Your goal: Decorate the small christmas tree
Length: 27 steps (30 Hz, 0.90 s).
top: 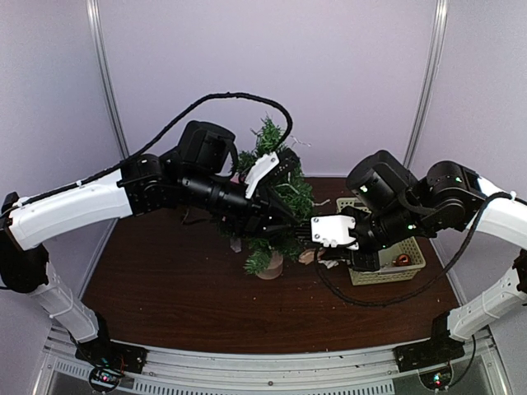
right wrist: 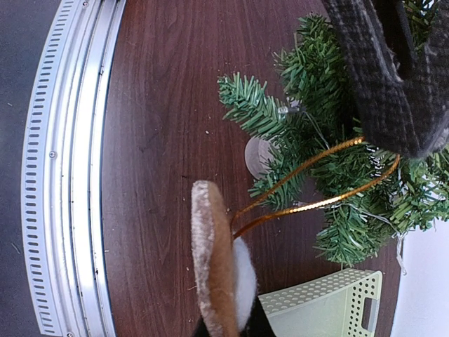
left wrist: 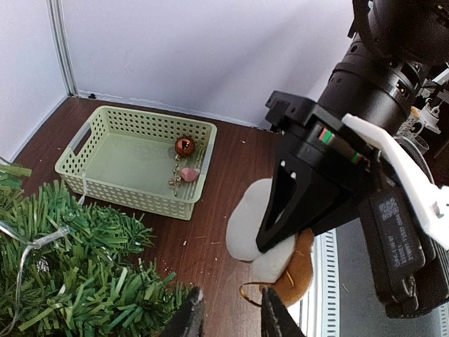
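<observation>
Right claw [right wrist: 221,328] pinches a flat felt ornament [right wrist: 210,260] (gold cord [right wrist: 309,203]); left claw [left wrist: 231,314] parted beside bristly tree [right wrist: 302,70], dark wood table [top: 165,280], pale walls [top: 329,74].

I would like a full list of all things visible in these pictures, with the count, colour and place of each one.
small artificial christmas tree: one, dark green, standing mid-table
perforated plastic basket: one, pale green, on the table right of the tree
shiny ball ornament: one, copper red, inside the basket
small pink ornament: one, pink, inside the basket near the ball
flat brown and white ornament: one, gripped beside the tree
gold cord loop: one, gold, stretched from that ornament across the branches
wooden table: one, dark brown, under everything
left pincer: one, black, open, at the tree
right pincer: one, black, shut on the flat ornament
</observation>
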Each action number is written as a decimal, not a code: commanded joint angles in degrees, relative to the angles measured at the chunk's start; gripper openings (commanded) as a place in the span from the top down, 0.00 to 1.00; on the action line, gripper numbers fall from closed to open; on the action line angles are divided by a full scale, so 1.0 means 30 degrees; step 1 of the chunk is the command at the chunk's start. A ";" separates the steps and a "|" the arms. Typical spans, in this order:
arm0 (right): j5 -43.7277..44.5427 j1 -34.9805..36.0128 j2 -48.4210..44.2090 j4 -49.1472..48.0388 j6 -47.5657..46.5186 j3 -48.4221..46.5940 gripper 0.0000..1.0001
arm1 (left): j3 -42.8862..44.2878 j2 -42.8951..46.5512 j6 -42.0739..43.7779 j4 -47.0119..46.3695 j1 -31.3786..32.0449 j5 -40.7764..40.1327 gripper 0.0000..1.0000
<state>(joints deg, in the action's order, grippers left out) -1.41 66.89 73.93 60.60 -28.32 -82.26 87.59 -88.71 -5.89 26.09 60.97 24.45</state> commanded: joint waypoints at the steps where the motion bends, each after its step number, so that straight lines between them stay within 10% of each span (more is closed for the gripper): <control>1: 0.0108 0.0145 -0.0268 -0.0197 0.0034 -0.0700 1.00 | 0.0663 -0.0226 0.0088 -0.0005 0.0096 -0.0080 0.73; 15: 0.0382 0.0162 -0.0269 -0.0428 0.0034 -0.0432 1.00 | 0.0571 -0.0118 0.0030 -0.0551 0.0087 0.1113 1.00; 27: 0.0531 -0.0236 -0.0598 -0.0989 0.0005 0.0175 1.00 | -0.0204 0.0676 -0.0465 -0.1214 0.0062 -0.1350 1.00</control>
<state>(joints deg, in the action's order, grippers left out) -0.75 66.50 73.54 58.89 -28.32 -82.08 86.98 -88.42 -5.96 25.34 60.97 23.94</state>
